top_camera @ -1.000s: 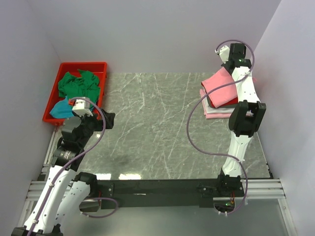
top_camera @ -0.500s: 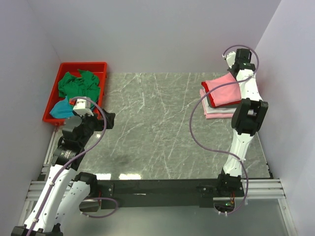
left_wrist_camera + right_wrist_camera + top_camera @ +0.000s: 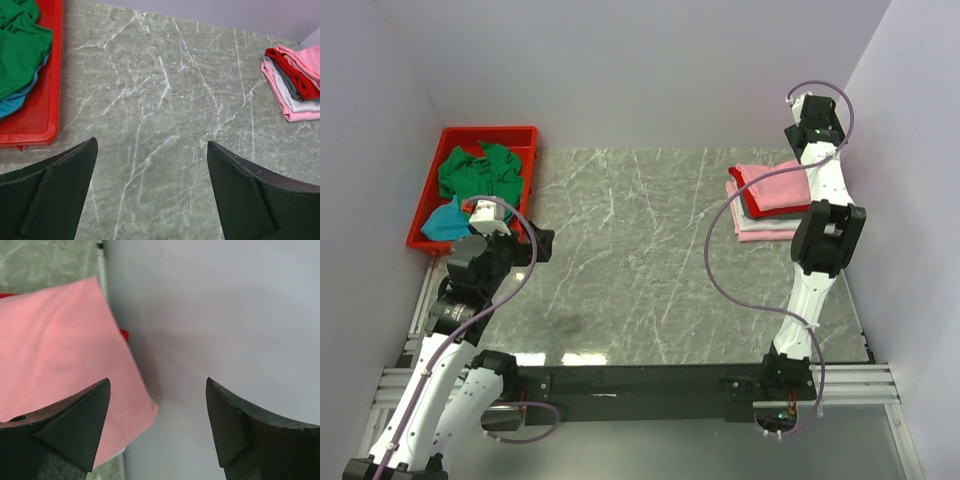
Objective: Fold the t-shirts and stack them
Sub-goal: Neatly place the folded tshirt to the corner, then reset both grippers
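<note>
Right end effector (image 3: 157, 381) is held released beside the folded salmon pink cloth t-shirt (image 3: 55, 355) topping the shirt stack (image 3: 292, 107); left end effector (image 3: 152, 142) is spread wide over the grey marbled bench (image 3: 165, 100).

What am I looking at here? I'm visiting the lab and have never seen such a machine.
Two robot arms, the left arm and the right arm, are bolted at the near edge of a marble-look table. One picture looks down on both from above. The other two come from a small camera on each wrist, so the dark shapes at the bottom are that arm's own fingers. The left gripper and right gripper are both open and hold nothing. At the far left a red bin holds a crumpled green shirt and a teal shirt. At the far right lies a stack of folded shirts, a salmon pink shirt on top.
</note>
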{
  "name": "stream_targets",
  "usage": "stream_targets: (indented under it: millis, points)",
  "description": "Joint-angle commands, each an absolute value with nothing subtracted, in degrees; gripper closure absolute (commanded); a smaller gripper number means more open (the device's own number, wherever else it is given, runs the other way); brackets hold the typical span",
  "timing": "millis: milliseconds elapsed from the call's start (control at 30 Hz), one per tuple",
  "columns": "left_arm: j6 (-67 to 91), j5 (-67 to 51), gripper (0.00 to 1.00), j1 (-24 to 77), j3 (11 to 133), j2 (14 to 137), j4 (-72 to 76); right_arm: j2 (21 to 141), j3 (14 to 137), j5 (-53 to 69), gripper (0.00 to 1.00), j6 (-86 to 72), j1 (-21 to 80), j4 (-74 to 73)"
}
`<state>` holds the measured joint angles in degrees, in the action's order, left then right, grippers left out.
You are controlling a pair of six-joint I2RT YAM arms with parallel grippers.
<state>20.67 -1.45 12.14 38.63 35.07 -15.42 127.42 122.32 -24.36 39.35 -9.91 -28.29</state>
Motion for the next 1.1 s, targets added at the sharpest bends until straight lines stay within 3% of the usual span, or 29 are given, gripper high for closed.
stream_targets:
  millis: [0, 300, 433, 633, 800, 1067]
  points:
    - [20.21, -0.79, 0.04, 11.95, 38.67, 34.54, -13.54, 121.39, 119.99, -21.55, 0.17, 35.16, -8.53, -28.47]
    - [20.83, -0.18, 0.01, 11.95, 38.41, 34.01, -12.66, 99.69, 86.42, -9.68, 0.16, 34.29, -0.27, -19.87]
    - [22.50, -0.70, 0.00, 11.69, 38.58, 34.80, -12.22, 85.65, 79.46, 3.22, 0.16, 23.93, 1.85, -21.70]
    - [24.61, 2.54, 0.01, 8.80, 41.92, 37.70, -15.03, 63.07, 61.38, 11.68, 0.13, 10.32, 0.35, -15.13]
    - [23.21, -0.79, 0.01, 1.24, 42.45, 38.50, -15.99, 50.90, 54.15, 2.13, 0.11, -1.65, -3.25, -13.62]
    - [19.95, -0.79, 0.01, 1.14, 39.82, 34.37, -17.40, 41.31, 47.73, -9.48, 0.10, -6.85, -3.25, -13.89]
